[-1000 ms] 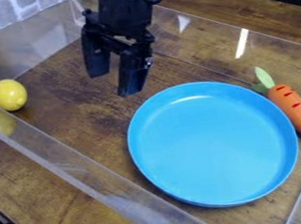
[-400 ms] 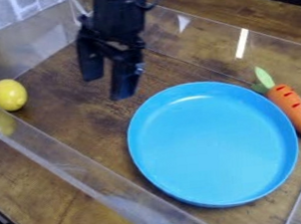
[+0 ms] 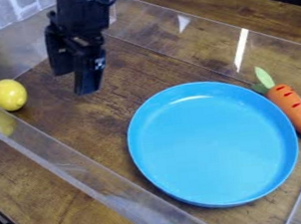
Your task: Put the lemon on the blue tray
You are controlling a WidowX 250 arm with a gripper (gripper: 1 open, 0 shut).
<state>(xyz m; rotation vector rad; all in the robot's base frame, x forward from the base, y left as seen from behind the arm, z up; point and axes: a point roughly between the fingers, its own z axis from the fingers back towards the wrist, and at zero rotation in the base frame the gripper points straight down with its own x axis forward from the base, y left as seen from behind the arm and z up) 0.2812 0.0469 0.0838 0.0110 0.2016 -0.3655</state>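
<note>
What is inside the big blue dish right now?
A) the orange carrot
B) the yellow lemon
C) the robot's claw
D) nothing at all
D, because the blue tray shows only bare blue, while the lemon sits far off to its left, the carrot lies just outside its right rim, and the gripper hangs open between lemon and tray.

Lemon (image 3: 9, 95) left of blue tray (image 3: 213, 143)

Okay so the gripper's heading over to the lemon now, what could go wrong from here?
The lemon is round and smooth, and sits close to the clear wall at the table's edge; an off-centre close by the open gripper could squirt it away or pin it there. The carry to the blue tray crosses open table, so a weak pinch might drop it short. The carrot lies beside the tray's rim.
</note>
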